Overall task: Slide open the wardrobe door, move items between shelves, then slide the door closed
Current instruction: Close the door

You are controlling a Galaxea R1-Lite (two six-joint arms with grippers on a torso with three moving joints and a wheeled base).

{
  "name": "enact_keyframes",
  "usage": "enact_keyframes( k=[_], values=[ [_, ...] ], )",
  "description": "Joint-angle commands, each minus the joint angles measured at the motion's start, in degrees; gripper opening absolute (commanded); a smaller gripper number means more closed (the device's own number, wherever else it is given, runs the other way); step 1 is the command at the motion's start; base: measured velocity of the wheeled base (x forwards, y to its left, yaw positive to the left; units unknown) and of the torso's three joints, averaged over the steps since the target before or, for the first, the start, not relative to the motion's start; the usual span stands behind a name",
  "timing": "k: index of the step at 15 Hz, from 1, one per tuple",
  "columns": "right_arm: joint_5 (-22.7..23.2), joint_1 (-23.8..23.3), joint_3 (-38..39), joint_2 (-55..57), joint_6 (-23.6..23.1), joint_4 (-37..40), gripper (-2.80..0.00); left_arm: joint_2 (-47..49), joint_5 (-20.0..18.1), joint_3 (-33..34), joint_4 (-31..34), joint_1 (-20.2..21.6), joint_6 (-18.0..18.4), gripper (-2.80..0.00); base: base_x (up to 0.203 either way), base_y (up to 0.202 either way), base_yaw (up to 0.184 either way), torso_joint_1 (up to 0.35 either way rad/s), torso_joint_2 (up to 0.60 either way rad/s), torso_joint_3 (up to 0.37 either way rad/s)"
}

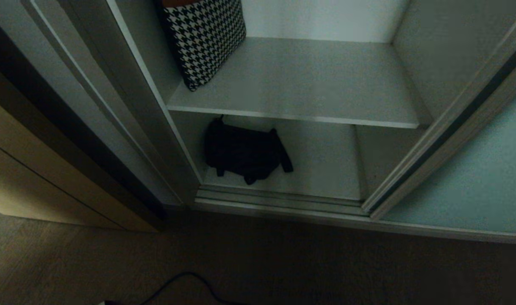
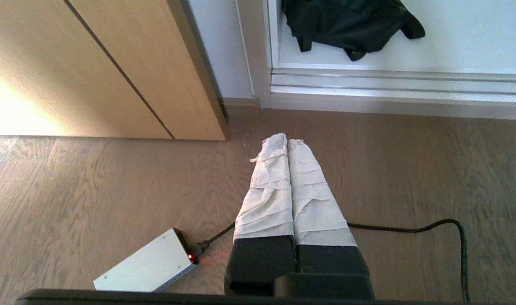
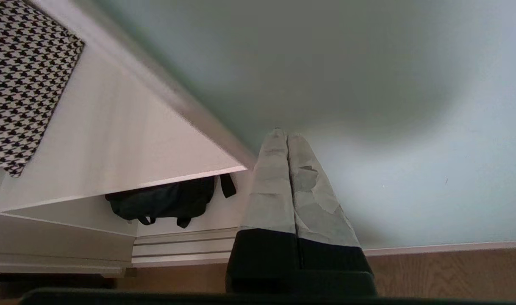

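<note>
Head view: frosted blue-green sliding wardrobe door (image 1: 474, 169) stands open; black fabric piece (image 1: 243, 151) crumpled on lower shelf (image 1: 325, 165). Right gripper (image 3: 283, 134) and left gripper (image 2: 287, 142) both closed, empty.

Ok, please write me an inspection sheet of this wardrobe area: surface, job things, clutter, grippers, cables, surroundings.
Surface: upper shelf and bottom shelf, pale, flat; wood floor in front.
Job things: sliding door pushed to the right, wardrobe open; houndstooth cloth leans at the left of the upper shelf; black fabric with straps lies on the bottom shelf.
Clutter: small silver box with a red light on the floor.
Grippers: left gripper shut, empty, over the floor; right gripper shut, empty, tips near the door glass.
Cables: black cable on the floor, plugged into the box.
Surroundings: beige wooden cabinet left of the wardrobe.
</note>
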Motion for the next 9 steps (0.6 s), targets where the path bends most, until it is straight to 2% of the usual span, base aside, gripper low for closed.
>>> enact_keyframes(
  k=[1, 9],
  values=[
    [0.19, 0.73, -0.37, 0.73, 0.13, -0.08, -2.8, 0.09, -0.03, 0.0, -0.01, 0.03, 0.02, -2.8, 0.0, 0.0, 0.0, 0.0, 0.0, 0.0],
    [0.01, 2.7, -1.73, 2.18, 0.04, -1.18, -2.8, 0.09, -0.03, 0.0, -0.01, 0.03, 0.02, -2.8, 0.0, 0.0, 0.0, 0.0, 0.0, 0.0]
  ],
)
